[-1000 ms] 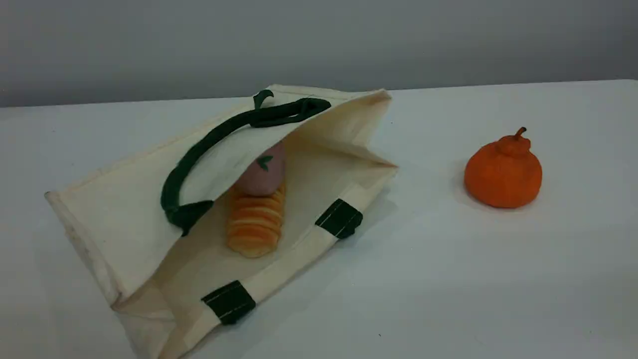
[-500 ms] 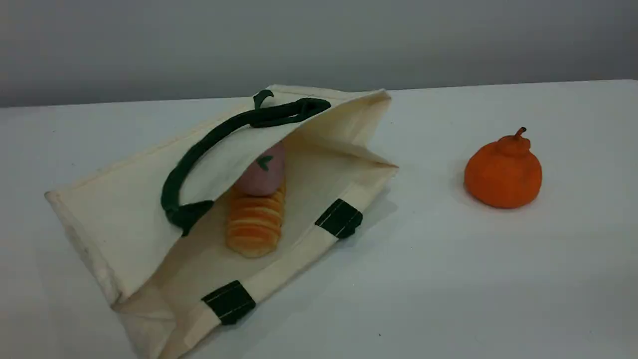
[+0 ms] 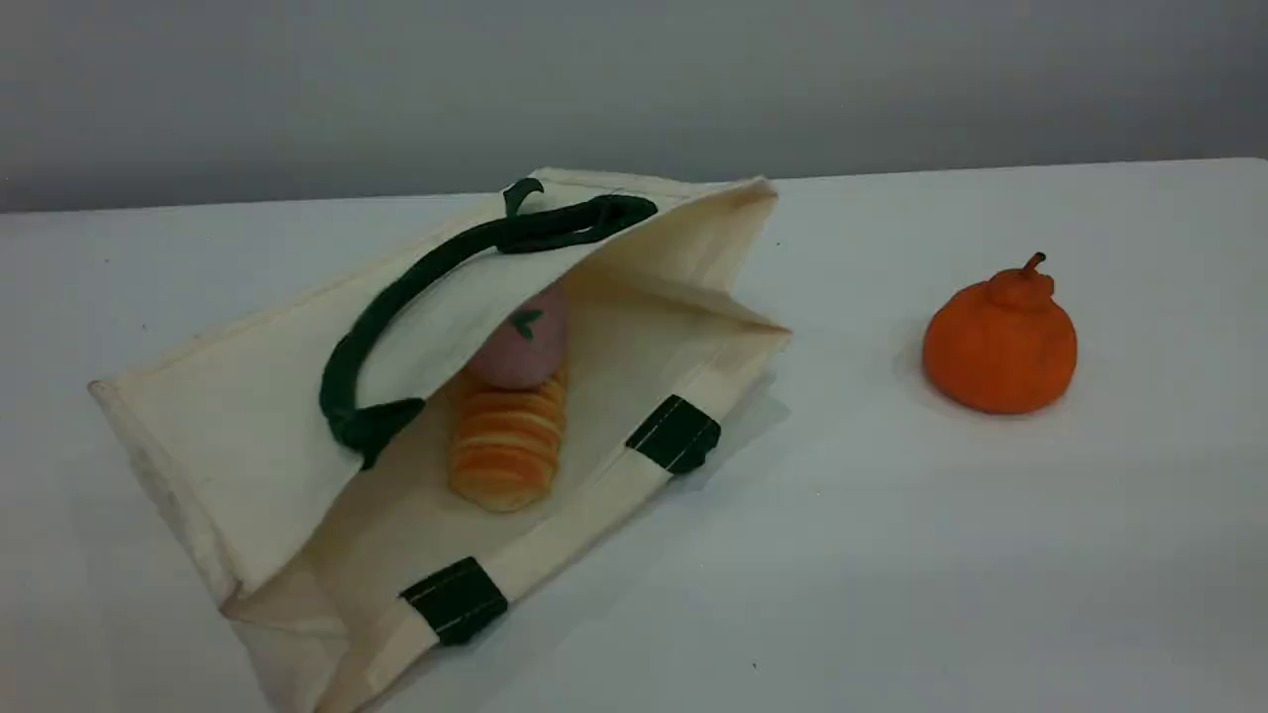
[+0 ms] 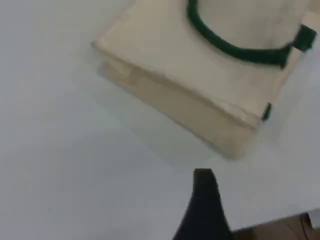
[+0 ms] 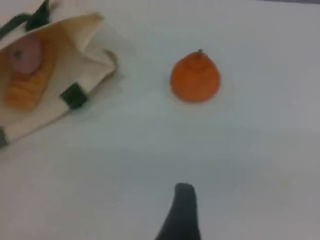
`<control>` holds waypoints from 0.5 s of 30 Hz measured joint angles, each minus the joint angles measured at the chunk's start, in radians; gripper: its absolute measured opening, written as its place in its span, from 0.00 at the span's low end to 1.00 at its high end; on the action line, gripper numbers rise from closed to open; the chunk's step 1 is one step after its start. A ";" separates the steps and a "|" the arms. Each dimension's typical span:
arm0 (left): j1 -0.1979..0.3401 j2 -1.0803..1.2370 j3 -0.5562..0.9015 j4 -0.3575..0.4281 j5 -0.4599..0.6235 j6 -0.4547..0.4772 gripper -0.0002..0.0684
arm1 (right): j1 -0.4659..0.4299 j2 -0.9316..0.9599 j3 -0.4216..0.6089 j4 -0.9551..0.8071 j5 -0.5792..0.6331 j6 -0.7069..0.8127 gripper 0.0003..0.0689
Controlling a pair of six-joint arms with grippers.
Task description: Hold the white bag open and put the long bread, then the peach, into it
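A white counter [image 3: 892,555] is seen before a grey wall [image 3: 634,79]. Toward its left side the white bag [image 3: 228,436] is laid on its side, mouth gaping. The long bread [image 3: 505,446] is lodged inside, with the peach [image 3: 520,342] touching its far end. An orange fruit [image 3: 1001,342] is set well apart, rightward. In the left wrist view, the left jaws are spread wide, one fingertip [image 4: 202,200] above bare counter, nothing gripped. In the right wrist view, the right jaws are likewise spread, nothing touched.
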 joint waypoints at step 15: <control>0.113 -0.125 0.000 0.004 0.001 0.000 0.73 | -0.151 -0.139 0.000 0.009 0.002 0.000 0.86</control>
